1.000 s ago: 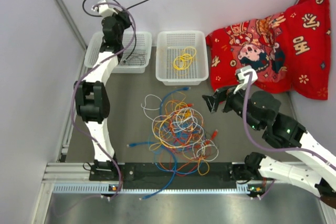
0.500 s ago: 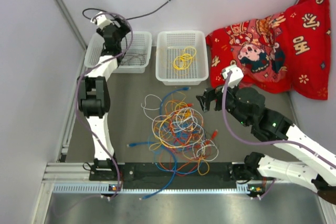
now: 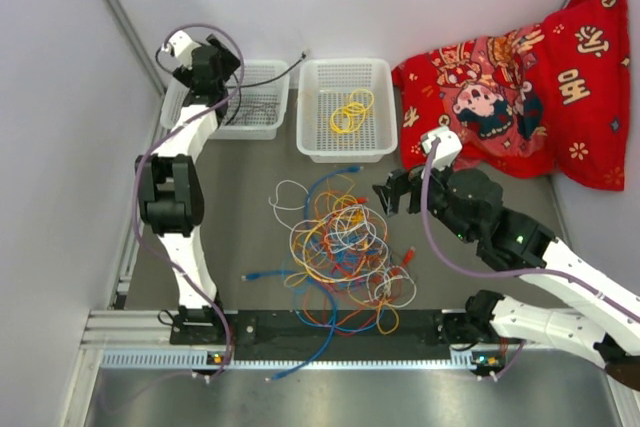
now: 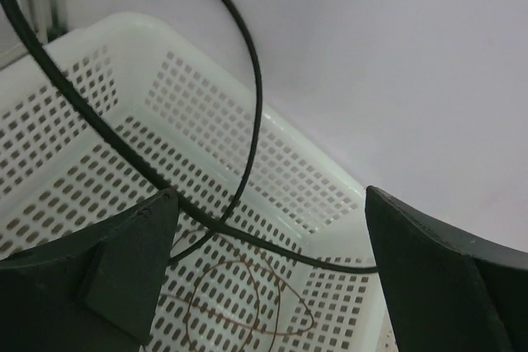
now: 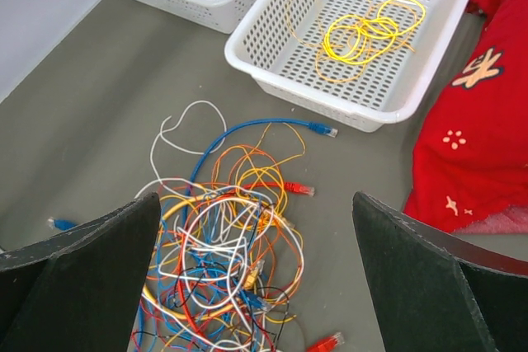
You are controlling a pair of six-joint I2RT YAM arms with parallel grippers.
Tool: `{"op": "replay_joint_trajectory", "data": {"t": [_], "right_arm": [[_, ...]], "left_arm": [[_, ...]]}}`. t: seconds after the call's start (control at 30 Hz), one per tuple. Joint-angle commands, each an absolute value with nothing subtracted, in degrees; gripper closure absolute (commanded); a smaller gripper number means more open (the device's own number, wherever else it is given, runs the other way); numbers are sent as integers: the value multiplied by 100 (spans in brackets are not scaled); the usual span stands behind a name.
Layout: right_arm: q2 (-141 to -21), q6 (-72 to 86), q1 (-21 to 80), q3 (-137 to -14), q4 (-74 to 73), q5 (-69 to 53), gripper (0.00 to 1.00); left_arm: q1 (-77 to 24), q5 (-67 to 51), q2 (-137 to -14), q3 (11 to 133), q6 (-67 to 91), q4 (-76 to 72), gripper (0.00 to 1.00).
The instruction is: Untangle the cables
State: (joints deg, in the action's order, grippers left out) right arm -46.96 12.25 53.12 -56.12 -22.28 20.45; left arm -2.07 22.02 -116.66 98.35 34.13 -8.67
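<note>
Robotics lab cell: white partition walls (image 3: pixel 420 7) at 12 o'clock; aluminium rail (image 3: pixel 120 325) at 6 o'clock carrying left arm (image 3: pixel 172 197) and right arm (image 3: pixel 520 237); grey surface (image 3: pixel 235 172).

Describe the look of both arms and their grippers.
The left arm and right arm have white links and black joints, with a thick lavender cable looping along each. Each wrist carries a small white camera block. The left gripper and right gripper have dark wedge-shaped jaws.

Cable tangle (image 3: pixel 340 247) on table (image 3: pixel 240 217), left basket (image 3: pixel 265 117) and right basket (image 3: pixel 320 127) behind it (side by side), cushion (image 3: pixel 520 97) right.
</note>
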Motion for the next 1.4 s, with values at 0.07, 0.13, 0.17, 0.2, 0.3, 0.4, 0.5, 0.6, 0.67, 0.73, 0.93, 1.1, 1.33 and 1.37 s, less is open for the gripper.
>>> {"op": "replay_joint_trajectory", "data": {"t": [0.07,0.13,0.17,0.2,0.3,0.4,0.5,0.6,0.67,0.73,0.93,1.1,1.33,1.37], "right_arm": [[-4667,1318,5309,-5563,-1969,2013,1],[-4693,1318,5317,-5555,-1960,2004,1],[-4711,1318,5309,-5546,-1934,2004,1],[-4728,1318,5309,-5537,-1916,2004,1],[-4772,1327,5309,-5520,-1881,2004,1],[-4799,1345,5309,-5502,-1872,2021,1],[-4781,1327,5309,-5476,-1881,2074,1],[-4772,1310,5309,-5449,-1899,2144,1],[-4781,1275,5309,-5414,-1872,2171,1],[-4816,1248,5309,-5397,-1828,2162,1],[-5001,1187,5300,-5335,-1662,2136,1],[-5062,1195,5300,-5353,-1652,2101,1],[-5001,1204,5300,-5353,-1705,2145,1],[-4992,1204,5291,-5353,-1714,2136,1]], "left_arm": [[-176,2443,-11022,9502,4446,79,1],[-176,2269,-10986,9370,4666,-43,1],[-176,2163,-11021,9395,4745,-148,1],[-176,1823,-11143,9509,4798,-193,1],[-176,1355,-11538,9833,5228,-237,1],[-176,985,-12003,10141,5580,-483,1],[-176,940,-12723,11068,5581,109,1],[-176,1089,-13296,11889,5397,841,2],[-167,1386,-13255,11752,5467,687,7],[-141,1494,-13140,11182,5432,-30,19],[-141,1125,-13333,11110,5448,80,76],[-141,967,-13403,10784,5581,351,81],[-79,1423,-13272,10793,5511,931,95],[-53,1450,-13193,10776,5519,940,94]]}}
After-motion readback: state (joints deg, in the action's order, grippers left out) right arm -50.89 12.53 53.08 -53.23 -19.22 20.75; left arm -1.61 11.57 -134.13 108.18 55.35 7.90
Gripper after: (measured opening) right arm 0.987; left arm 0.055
